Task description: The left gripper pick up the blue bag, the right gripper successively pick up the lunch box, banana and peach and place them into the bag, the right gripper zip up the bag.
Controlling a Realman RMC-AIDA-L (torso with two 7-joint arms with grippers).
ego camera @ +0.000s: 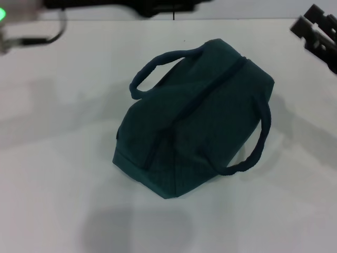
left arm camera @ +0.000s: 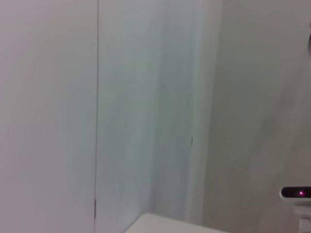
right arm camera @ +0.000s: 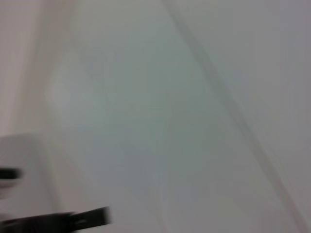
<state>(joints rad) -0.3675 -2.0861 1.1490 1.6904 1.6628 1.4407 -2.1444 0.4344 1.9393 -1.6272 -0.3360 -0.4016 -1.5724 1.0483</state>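
Blue bag (ego camera: 195, 121) lies zipped at mid-desk (ego camera: 47, 174), handles splayed. Right gripper (ego camera: 316, 31) sits far right, left gripper far left out of view; the right is open, but I cannot tell the left's opening. You should confirm zipper fully seated before retracting.

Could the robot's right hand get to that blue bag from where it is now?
Probably yes. The right hand sits at the table's far right corner, apart from the blue bag, which lies zipped on the white table. Nothing shows between them, and the nearer loop handle faces that side.
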